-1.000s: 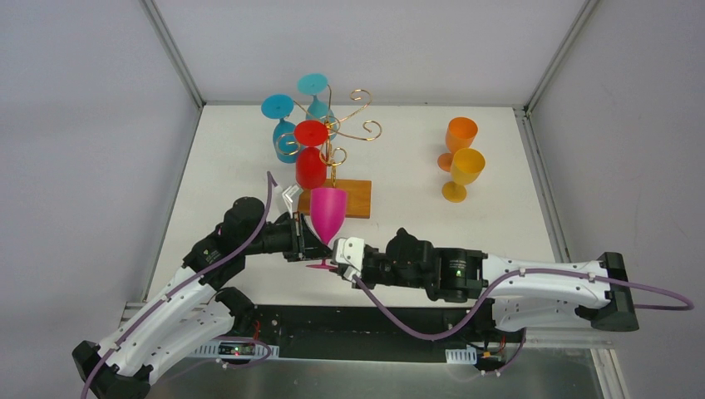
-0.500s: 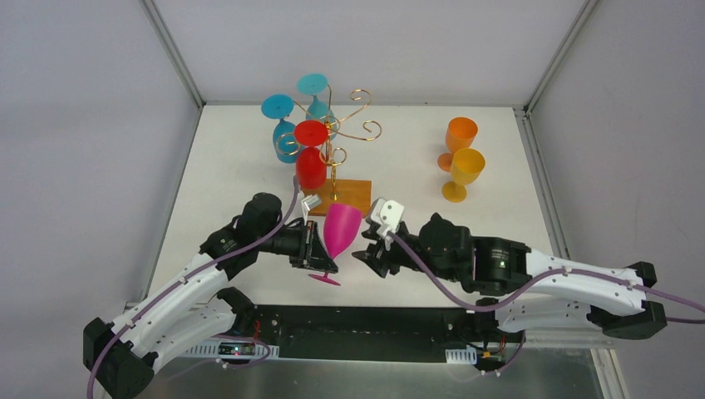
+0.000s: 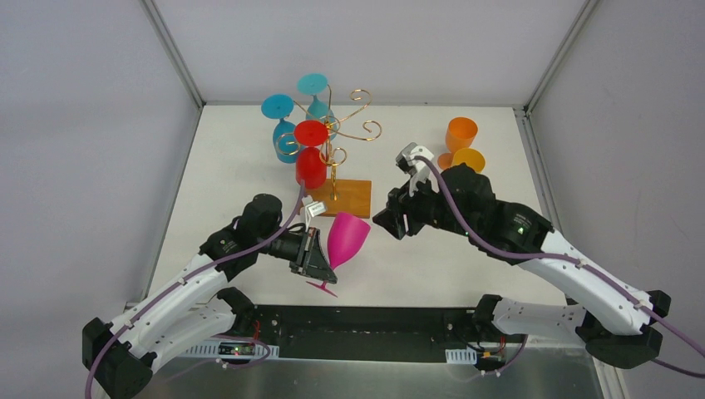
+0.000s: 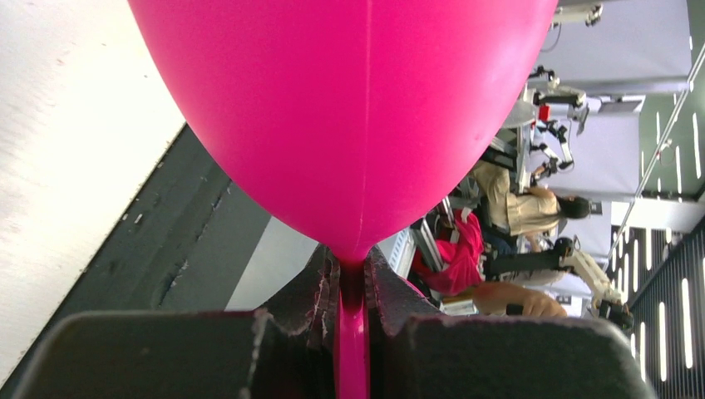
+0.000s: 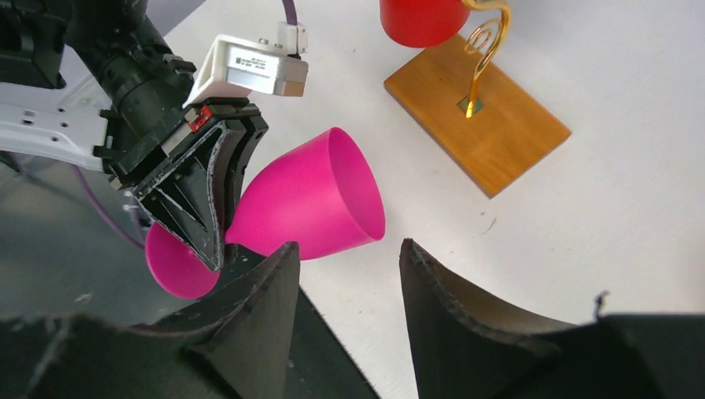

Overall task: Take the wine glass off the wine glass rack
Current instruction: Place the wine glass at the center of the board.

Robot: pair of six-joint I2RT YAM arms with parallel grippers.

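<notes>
Right claw newly off wine glass, half-open

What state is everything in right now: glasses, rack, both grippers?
wine glass rack: upright on its wooden base
pink wine glass: off the rack, tilted, held by its stem
left gripper: shut on the pink wine glass
right gripper: open, empty
red wine glass: hanging upside down on the rack
blue wine glasses: both hanging upside down on the rack
orange wine glasses: both upright, off the rack
</notes>
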